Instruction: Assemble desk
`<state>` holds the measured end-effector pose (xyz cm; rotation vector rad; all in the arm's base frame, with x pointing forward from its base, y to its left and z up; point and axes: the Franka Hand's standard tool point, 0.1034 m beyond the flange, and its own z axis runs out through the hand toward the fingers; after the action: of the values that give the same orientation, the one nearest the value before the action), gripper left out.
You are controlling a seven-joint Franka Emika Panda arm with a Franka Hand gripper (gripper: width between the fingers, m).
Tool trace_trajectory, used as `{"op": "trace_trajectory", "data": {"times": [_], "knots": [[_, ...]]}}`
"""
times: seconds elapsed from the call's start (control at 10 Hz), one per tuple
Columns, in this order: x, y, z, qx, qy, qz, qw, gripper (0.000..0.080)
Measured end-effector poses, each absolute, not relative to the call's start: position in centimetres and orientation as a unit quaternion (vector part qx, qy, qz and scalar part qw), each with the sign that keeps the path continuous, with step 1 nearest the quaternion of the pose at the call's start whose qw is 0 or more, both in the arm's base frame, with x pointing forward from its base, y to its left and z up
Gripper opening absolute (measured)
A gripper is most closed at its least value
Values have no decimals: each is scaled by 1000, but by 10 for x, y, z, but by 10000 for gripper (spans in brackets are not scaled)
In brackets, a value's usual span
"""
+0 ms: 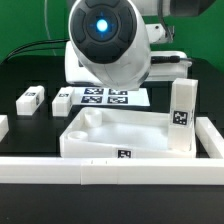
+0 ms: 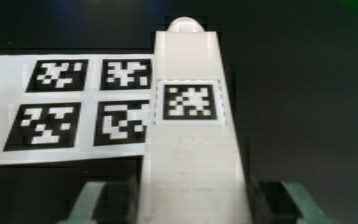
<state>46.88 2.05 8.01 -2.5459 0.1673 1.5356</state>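
Note:
In the wrist view my gripper [image 2: 197, 202] is shut on a white square desk leg [image 2: 194, 120]. The dark pads [image 2: 115, 200] press its two sides. The leg carries one tag and its rounded tip points away from the wrist. In the exterior view the arm's round head [image 1: 105, 40] hides the gripper and this leg. The white rimmed tabletop slab [image 1: 110, 135] lies near the front, with one leg [image 1: 182, 118] standing upright at its corner on the exterior view's right. Two more legs [image 1: 30, 100] [image 1: 62, 101] lie loose on the exterior view's left.
The marker board [image 1: 105, 97] lies flat behind the tabletop, under the arm; it also shows in the wrist view [image 2: 69, 105], partly covered by the held leg. Long white border bars run along the front [image 1: 110, 172] and the exterior view's right [image 1: 211, 140].

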Motion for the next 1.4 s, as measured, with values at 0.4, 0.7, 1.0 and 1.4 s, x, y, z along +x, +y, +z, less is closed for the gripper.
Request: {"op": "trace_trajectory", "data": {"times": [0.4,0.7,1.0,1.4], "knots": [[480,18,54,-895,46,436,82,285],[508,9,98,-929,43,357,91,285],[539,11,133,-958,48,270,87,285],[550,6,135,-984,57,151,75,285]]}}
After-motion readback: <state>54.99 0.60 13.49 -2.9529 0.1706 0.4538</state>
